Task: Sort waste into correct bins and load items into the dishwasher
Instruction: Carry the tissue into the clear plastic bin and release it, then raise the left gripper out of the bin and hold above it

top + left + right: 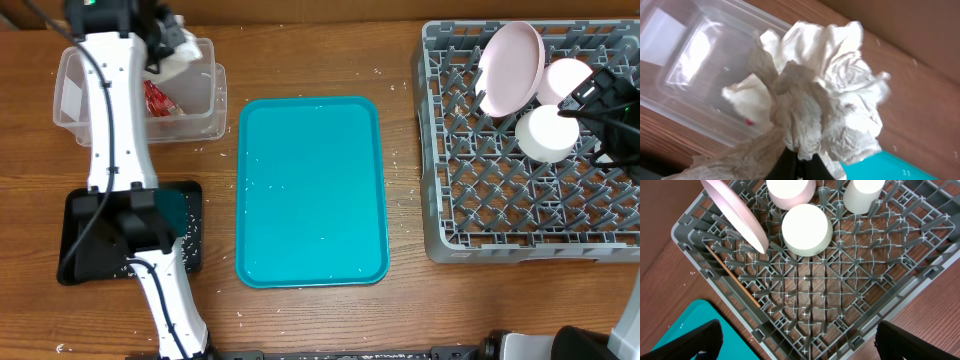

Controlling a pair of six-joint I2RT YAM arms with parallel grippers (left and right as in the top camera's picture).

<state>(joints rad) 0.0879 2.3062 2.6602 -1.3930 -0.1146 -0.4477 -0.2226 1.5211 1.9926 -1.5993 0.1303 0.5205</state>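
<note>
Left gripper (792,167): we see it pinched tight on the napkin (815,95), far left, above the tub (212,115).
Napkin: crumpled, in the air over the tub, not yet dropped.
Tub: already holds the red wrapper (155,100).
Black tray (78,255): near left, with rice (185,245) scattered on it; the left arm covers much of it, so we cannot tell what else lies there.
Teal tray (310,190): middle of the table, bare but for a few white specks.
Rack (520,220): on the right, loaded at its far side.
Plate (512,68): stands on edge among the pegs.
Bowls (806,229): upside down beside the plate, with what we take for the cup (865,195) next to them.
Stick (732,277): thin, wooden, lying in the rack.
Right gripper (797,327): spread wide, holding nothing, over the rack.
Done, as we judge: dishes racked, wrapper binned, teal tray emptied.
Left: let the napkin fall into the tub.
Progress: we think the task is nearly finished.
</note>
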